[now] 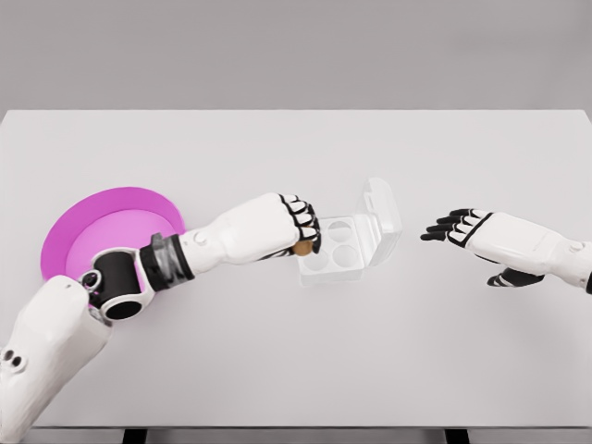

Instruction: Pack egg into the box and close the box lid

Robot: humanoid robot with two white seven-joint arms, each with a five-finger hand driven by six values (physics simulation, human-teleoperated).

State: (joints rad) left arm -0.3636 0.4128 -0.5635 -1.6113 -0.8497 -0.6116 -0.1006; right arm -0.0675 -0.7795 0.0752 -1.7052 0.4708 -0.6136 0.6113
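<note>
Farthest from the box, at the left of the white surface, lies a magenta bowl, bare where it shows, with the left arm crossing its near edge. That arm reaches rightward to the box, a clear tray with round wells, its lid hinged up on the far right side. The left hand sits at the box's left edge, fingers curled down around a brownish egg that peeks out beneath them, just beside or above the nearest left well; whether the egg already touches the tray cannot be told. The step in hand looks like the placing of the egg. The next move likely calls for lowering it squarely into a well, then easing the fingers apart without tipping the light tray. Right of the box, well apart from it, the right hand hovers with fingers spread and empty, pointing toward the lid, which is not yet closed.
</note>
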